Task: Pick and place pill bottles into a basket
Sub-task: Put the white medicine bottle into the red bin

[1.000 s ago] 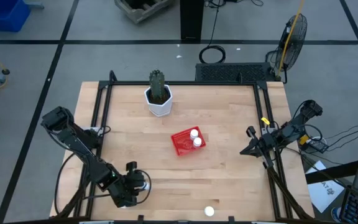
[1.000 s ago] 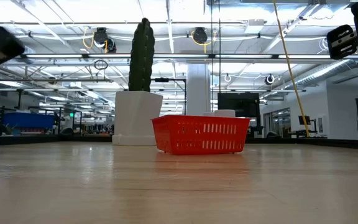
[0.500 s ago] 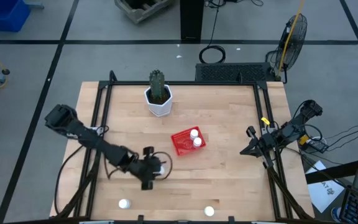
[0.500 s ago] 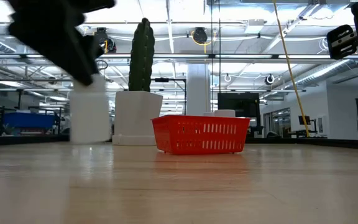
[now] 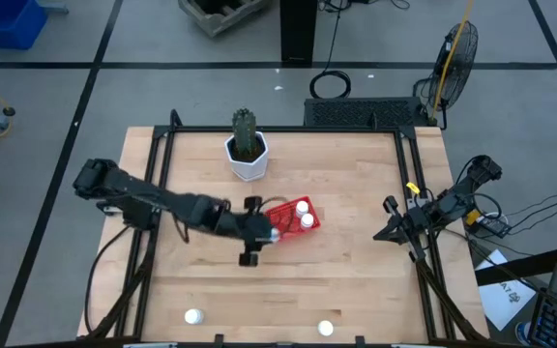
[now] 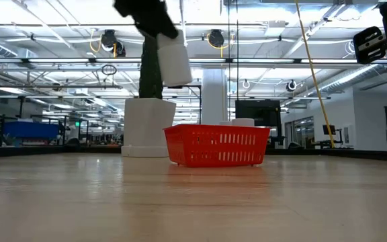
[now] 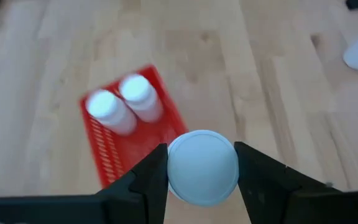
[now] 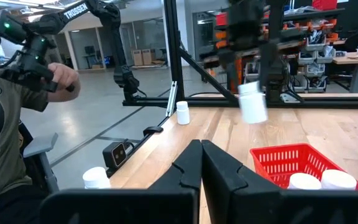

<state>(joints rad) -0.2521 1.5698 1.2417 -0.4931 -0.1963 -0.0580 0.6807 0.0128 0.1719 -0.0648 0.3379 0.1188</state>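
- High view: the left gripper (image 5: 262, 235) hangs at the basket (image 5: 284, 223) edge nearest the tabletop's left side. Two pill bottles (image 5: 305, 214) stand inside; two more (image 5: 193, 316) wait near the front edge.
- Low view: the carried bottle (image 6: 174, 62) is raised clear of the basket rim and tilted.
- Left wrist view: both fingers (image 7: 149, 178) pinch the bottle's sides, only partly over the basket. Releasing here risks dropping it outside.
- Right wrist view: the right gripper (image 8: 201, 163), fingers pressed together, is parked at the tabletop's right edge.
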